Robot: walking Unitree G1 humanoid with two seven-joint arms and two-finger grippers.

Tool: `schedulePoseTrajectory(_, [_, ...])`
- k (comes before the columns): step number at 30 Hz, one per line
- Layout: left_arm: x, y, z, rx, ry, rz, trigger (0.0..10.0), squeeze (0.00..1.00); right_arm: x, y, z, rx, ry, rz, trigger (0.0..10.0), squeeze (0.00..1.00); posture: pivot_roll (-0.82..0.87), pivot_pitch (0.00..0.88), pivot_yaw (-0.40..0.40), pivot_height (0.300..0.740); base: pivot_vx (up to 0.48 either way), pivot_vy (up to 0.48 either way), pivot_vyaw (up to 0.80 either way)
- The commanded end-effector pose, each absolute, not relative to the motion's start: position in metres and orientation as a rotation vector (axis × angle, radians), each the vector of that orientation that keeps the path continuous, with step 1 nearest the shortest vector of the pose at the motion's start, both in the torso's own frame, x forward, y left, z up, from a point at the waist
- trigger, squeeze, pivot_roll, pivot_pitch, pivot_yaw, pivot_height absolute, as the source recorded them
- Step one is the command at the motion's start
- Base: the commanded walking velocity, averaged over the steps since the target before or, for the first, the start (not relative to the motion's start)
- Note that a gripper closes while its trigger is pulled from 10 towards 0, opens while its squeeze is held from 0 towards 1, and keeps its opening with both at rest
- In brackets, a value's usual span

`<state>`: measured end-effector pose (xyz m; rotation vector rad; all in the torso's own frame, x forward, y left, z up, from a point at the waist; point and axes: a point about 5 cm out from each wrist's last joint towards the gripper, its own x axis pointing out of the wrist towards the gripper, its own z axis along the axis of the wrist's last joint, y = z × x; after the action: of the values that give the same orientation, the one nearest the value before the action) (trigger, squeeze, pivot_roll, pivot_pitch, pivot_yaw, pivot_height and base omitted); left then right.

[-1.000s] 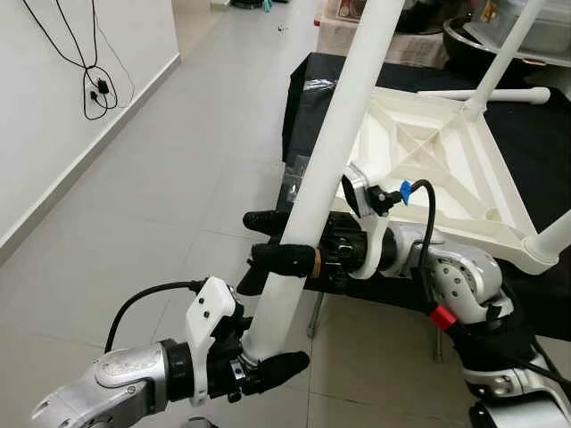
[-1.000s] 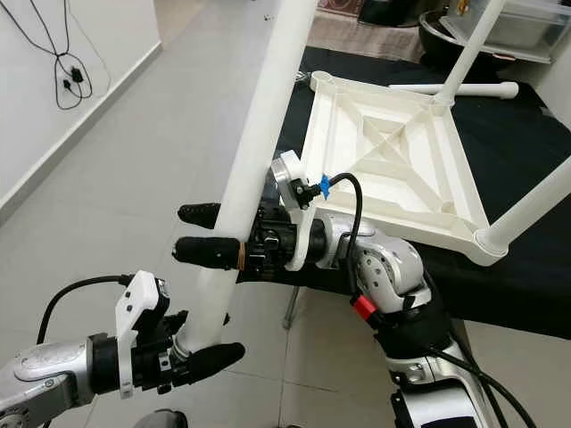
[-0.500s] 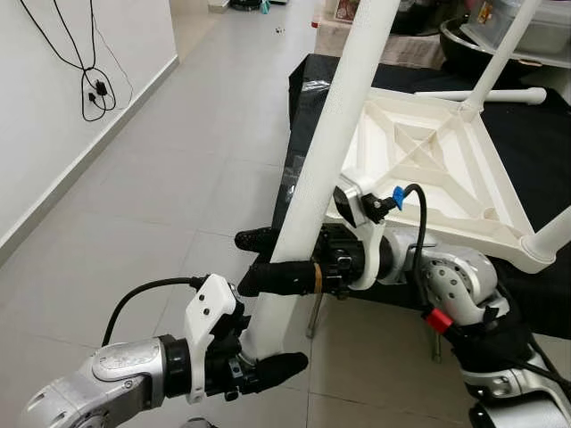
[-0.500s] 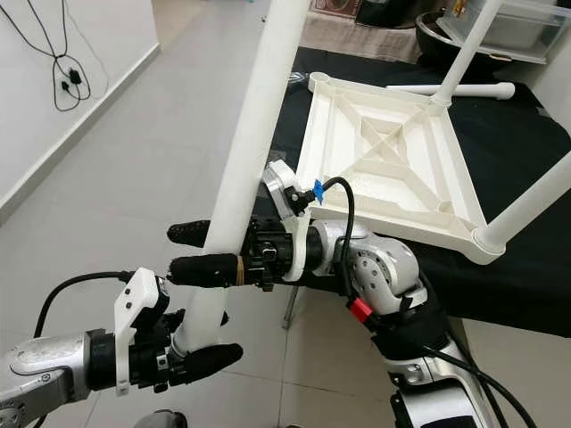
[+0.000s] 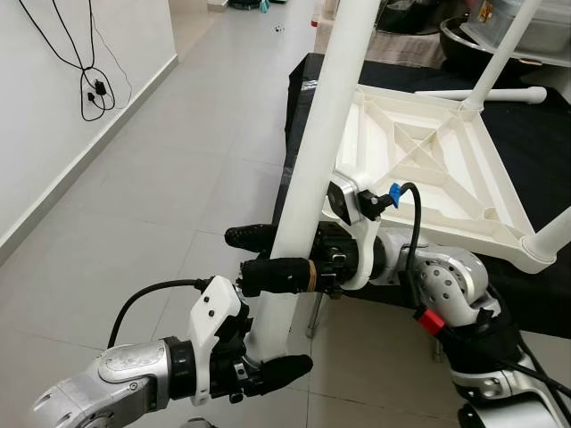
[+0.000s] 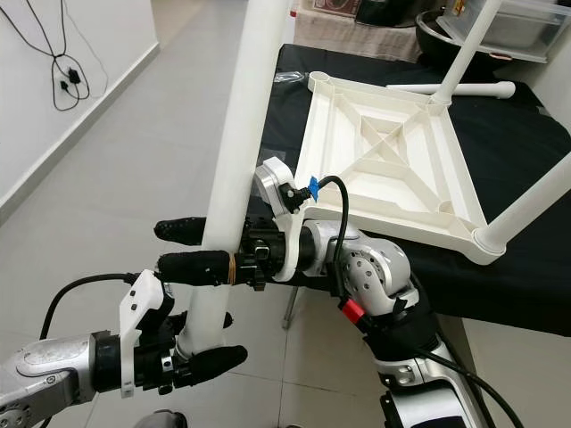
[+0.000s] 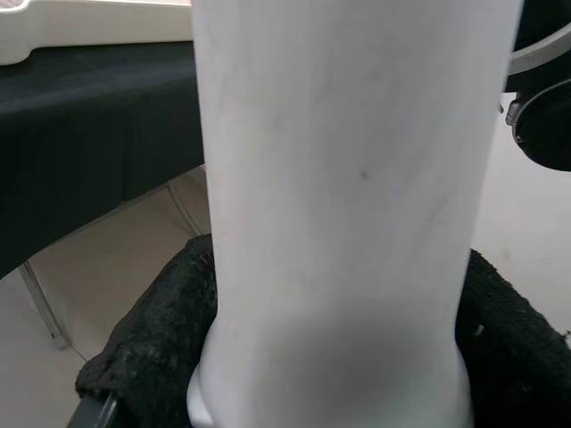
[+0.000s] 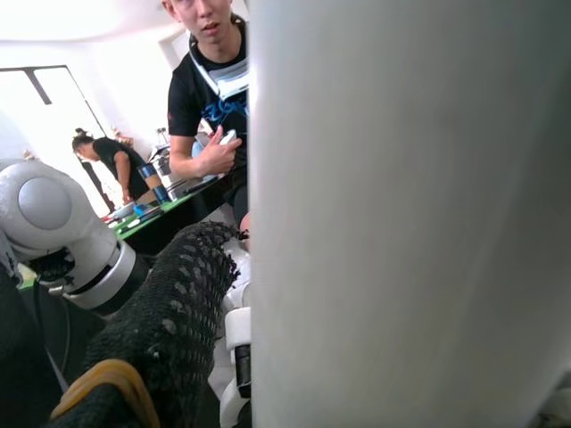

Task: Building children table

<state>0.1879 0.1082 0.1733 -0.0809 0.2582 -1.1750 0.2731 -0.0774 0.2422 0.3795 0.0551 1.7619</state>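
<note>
White table leg (image 5: 312, 169) held nearly upright off the near left corner of the black-covered table (image 5: 553, 152), over open grey tiled floor (image 5: 161, 178). Left hand (image 5: 268, 357) clenched round its bottom end, right hand (image 5: 259, 254) clamped across it higher up, one black finger (image 6: 196, 265) on each side. Upturned white children's tabletop (image 5: 428, 160) lying on the table just right of the leg, two legs already standing in its far and right corners; white wall (image 5: 53, 134) bounding the floor to the left.
</note>
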Motion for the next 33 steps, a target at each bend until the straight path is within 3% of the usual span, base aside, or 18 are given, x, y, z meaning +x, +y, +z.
schedulePoseTrajectory(1, [0.185, 0.105, 0.173, -0.088, 0.267, -1.197, 10.0, 0.0, 0.27, -0.074, 0.249, 0.367, 0.038, 1.794, 10.0, 0.0, 0.13, 0.121, -0.095, 0.74, 0.0, 0.0, 0.0])
schedulePoseTrajectory(2, [0.186, 0.105, 0.173, -0.085, 0.266, -1.196, 10.0, 0.0, 0.268, -0.073, 0.248, 0.362, 0.04, 1.798, 9.3, 0.0, 0.13, 0.12, -0.094, 0.74, 0.0, 0.0, 0.0])
schedulePoseTrajectory(3, [0.186, 0.105, 0.173, -0.09, 0.266, -1.194, 10.0, 0.0, 0.267, -0.073, 0.248, 0.36, 0.044, 1.805, 9.2, 0.0, 0.13, 0.12, -0.098, 0.74, 0.0, 0.0, 0.0])
schedulePoseTrajectory(4, [0.186, 0.105, 0.173, -0.09, 0.266, -1.192, 10.0, 0.0, 0.267, -0.073, 0.247, 0.359, 0.047, 1.809, 5.7, 0.0, 0.13, 0.12, -0.097, 0.74, 0.0, 0.0, 0.0])
schedulePoseTrajectory(5, [0.186, 0.106, 0.172, -0.09, 0.266, -1.191, 10.0, 0.0, 0.266, -0.073, 0.247, 0.358, 0.05, 1.811, 5.7, 0.0, 0.13, 0.12, -0.097, 0.74, 0.0, 0.0, 0.0])
schedulePoseTrajectory(6, [0.186, 0.106, 0.172, -0.09, 0.267, -1.19, 10.0, 0.0, 0.266, -0.073, 0.247, 0.362, 0.052, 1.813, 0.0, 0.0, 0.12, 0.12, -0.097, 0.74, 0.0, 0.0, 0.0])
schedulePoseTrajectory(29, [0.19, 0.106, 0.168, -0.074, 0.305, -1.147, 10.0, 0.0, 0.259, -0.071, 0.246, 0.37, 0.065, 1.846, 0.0, 0.0, 0.12, 0.118, -0.098, 0.74, 0.0, 0.0, 0.0])
schedulePoseTrajectory(30, [0.19, 0.106, 0.167, -0.075, 0.304, -1.145, 10.0, 1.0, 0.259, -0.072, 0.246, 0.368, 0.062, 1.844, 0.0, 0.0, 0.12, 0.115, -0.097, 0.74, 0.0, 0.0, 0.0])
schedulePoseTrajectory(33, [0.19, 0.109, 0.164, -0.057, 0.303, -1.107, 10.0, 1.0, 0.263, -0.076, 0.249, 0.359, 0.049, 1.825, 0.0, 0.0, 0.12, 0.11, -0.099, 0.74, 0.0, 0.0, 0.0])
